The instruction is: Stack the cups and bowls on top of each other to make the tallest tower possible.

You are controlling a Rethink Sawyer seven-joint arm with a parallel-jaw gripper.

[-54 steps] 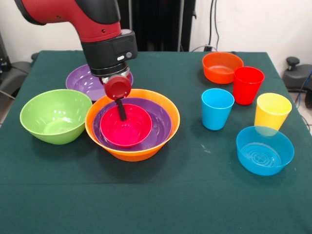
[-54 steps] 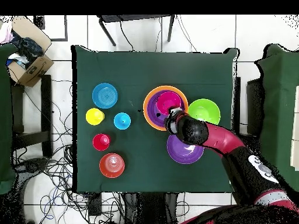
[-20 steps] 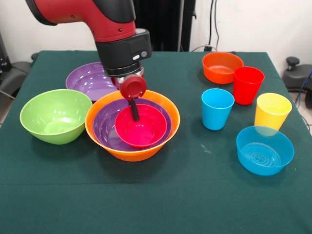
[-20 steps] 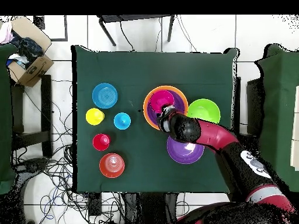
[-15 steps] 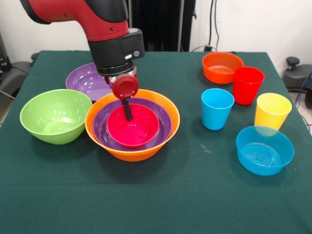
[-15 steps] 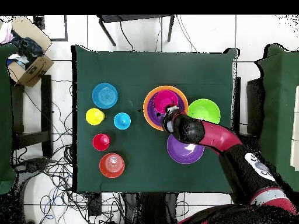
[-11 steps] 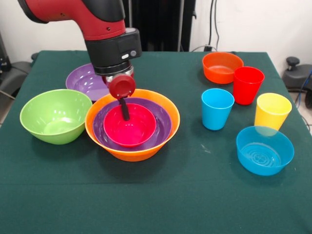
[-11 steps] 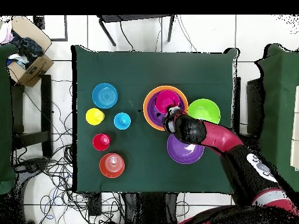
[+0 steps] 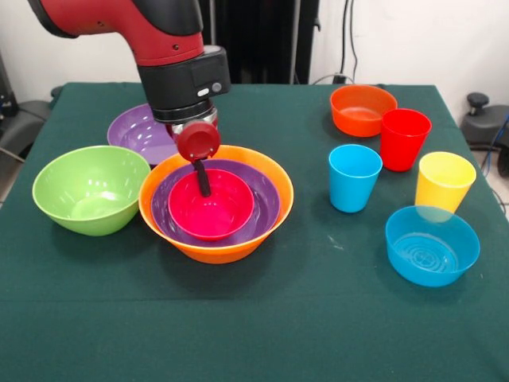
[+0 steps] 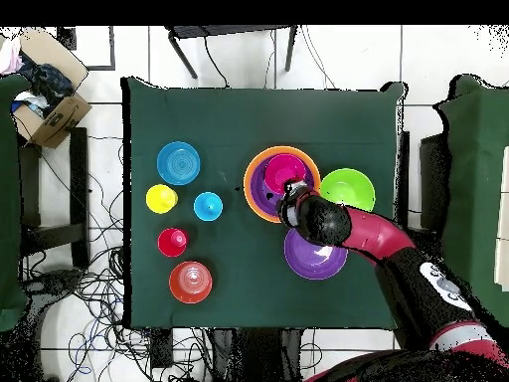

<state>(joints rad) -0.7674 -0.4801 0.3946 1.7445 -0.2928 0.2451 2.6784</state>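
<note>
Cannot tell the hand state, poised inside the small glossy pink-red plastic bowl nested in purple and large orange bowls, seemingly seating tower layer 3.

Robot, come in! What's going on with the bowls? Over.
Gripper down in pink bowl, grip unclear. Pink bowl nested in purple, in big orange. Cups, other bowls loose.

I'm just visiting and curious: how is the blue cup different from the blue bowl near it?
The blue cup is taller and narrower; the blue bowl is wider and shallower. The cup's inside looks smooth, while the bowl's bottom shows ringed ridges. In the front view the cup stands farther back, beside the red cup; the bowl sits nearest the camera, by the yellow cup. Both are glossy blue, upright, empty.
</note>
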